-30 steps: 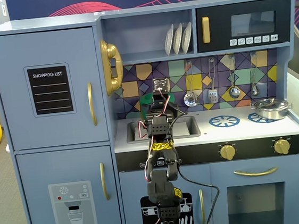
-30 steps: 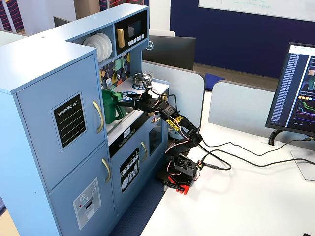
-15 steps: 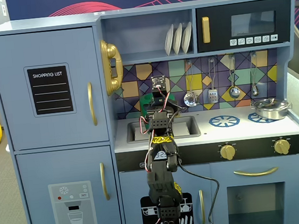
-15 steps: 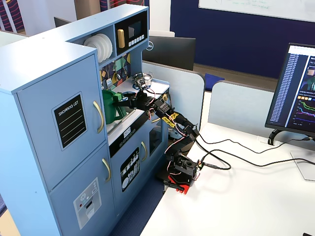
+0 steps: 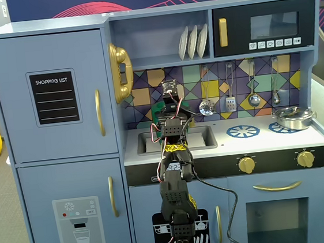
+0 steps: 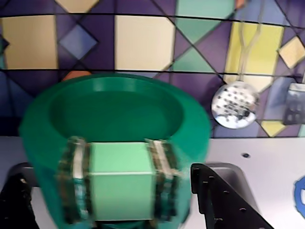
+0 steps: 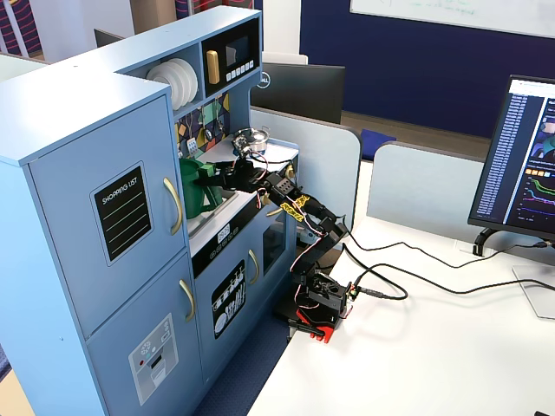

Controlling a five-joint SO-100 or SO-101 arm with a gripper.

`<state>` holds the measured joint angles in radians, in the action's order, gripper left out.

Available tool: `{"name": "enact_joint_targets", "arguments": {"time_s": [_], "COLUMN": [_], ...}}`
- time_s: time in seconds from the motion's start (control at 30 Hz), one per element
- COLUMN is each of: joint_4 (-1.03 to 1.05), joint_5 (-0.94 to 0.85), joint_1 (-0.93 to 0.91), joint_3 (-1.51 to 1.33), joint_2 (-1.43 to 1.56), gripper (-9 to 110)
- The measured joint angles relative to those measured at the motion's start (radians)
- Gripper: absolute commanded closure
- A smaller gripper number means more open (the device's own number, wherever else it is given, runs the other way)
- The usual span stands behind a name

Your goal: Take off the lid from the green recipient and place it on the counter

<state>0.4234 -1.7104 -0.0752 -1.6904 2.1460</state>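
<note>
Recipient (image 6: 114, 157) dark green, with a paler mint-green panel on its front flanked by ribbed strips. Counter (image 5: 234, 143) pale white-grey, printed with blue burner rings (image 5: 243, 131). Kitchen body (image 5: 59, 138) light blue-grey; handles (image 5: 99, 112) gold. Backsplash (image 6: 143, 43) a tile pattern of purple, cream-yellow, teal and orange diamonds outlined in black. Shopping list panel (image 5: 54, 98) black with white lettering. Microwave (image 5: 265, 26) black. Plates (image 5: 193, 41) white. Pot (image 5: 294, 117) silver. Arm (image 5: 175, 195) black, yellow-black band at one joint.
</note>
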Motion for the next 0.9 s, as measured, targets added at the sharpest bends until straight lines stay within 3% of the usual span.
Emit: {"name": "enact_joint_targets", "arguments": {"time_s": [0.2,0.37,0.9], "joint_4": [0.0,0.0,-0.018], "joint_5": [-0.014,-0.037,-0.044], "joint_1": [0.014,0.023,0.038], "joint_3": [0.018,0.023,0.072], "joint_2": [-0.015,-0.02,-0.034], "gripper": [69,102,102]}}
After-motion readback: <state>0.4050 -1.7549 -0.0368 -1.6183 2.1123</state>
